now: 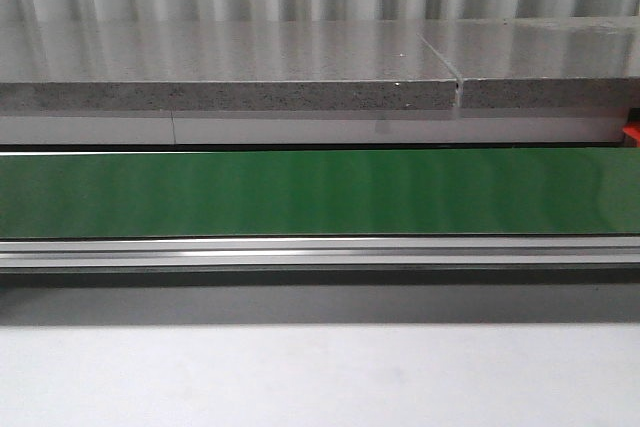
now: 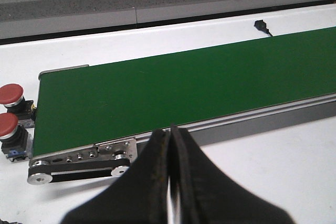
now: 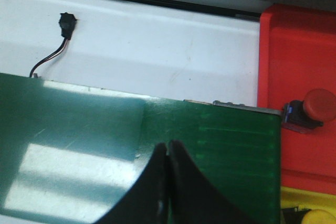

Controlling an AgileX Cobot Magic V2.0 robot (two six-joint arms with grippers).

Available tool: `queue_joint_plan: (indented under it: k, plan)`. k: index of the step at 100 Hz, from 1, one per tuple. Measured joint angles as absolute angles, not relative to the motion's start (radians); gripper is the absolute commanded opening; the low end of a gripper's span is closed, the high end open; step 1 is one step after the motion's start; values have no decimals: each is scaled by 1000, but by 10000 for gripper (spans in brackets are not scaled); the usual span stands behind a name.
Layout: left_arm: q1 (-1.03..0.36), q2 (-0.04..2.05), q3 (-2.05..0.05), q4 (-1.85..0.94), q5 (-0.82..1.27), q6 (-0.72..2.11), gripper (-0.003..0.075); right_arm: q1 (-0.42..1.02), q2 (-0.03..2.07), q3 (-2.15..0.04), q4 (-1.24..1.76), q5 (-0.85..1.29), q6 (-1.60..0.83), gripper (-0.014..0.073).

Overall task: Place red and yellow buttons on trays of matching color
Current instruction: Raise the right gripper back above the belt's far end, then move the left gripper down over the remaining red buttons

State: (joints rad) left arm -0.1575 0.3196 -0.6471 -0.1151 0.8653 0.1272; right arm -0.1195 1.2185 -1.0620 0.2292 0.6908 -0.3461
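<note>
In the left wrist view two red buttons (image 2: 10, 94) (image 2: 7, 125) with black bases stand on the white table beside the end of the green conveyor belt (image 2: 173, 87). My left gripper (image 2: 170, 131) is shut and empty, over the belt's near rail. In the right wrist view a red button (image 3: 317, 106) lies on the red tray (image 3: 296, 51), past the belt's end. A yellow button (image 3: 315, 217) sits on the yellow tray (image 3: 294, 198) below it. My right gripper (image 3: 167, 146) is shut and empty above the belt (image 3: 220, 150).
The front view shows the green belt (image 1: 320, 192), its aluminium rail (image 1: 320, 250), a grey stone ledge (image 1: 230, 77) behind and white table in front. A small black connector on a wire (image 3: 65, 24) lies on the white table beyond the belt.
</note>
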Motion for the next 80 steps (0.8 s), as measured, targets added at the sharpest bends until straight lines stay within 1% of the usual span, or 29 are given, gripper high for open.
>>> queue_joint_plan:
  k: [30,80]
  plan:
    - [-157,320,-647,-115,865,127,-21,-41,982,-893,242,646,-346,-68]
    - [-157,320,-647,-115,802,127,-21,-35,577,-638,274,629,-348,-68]
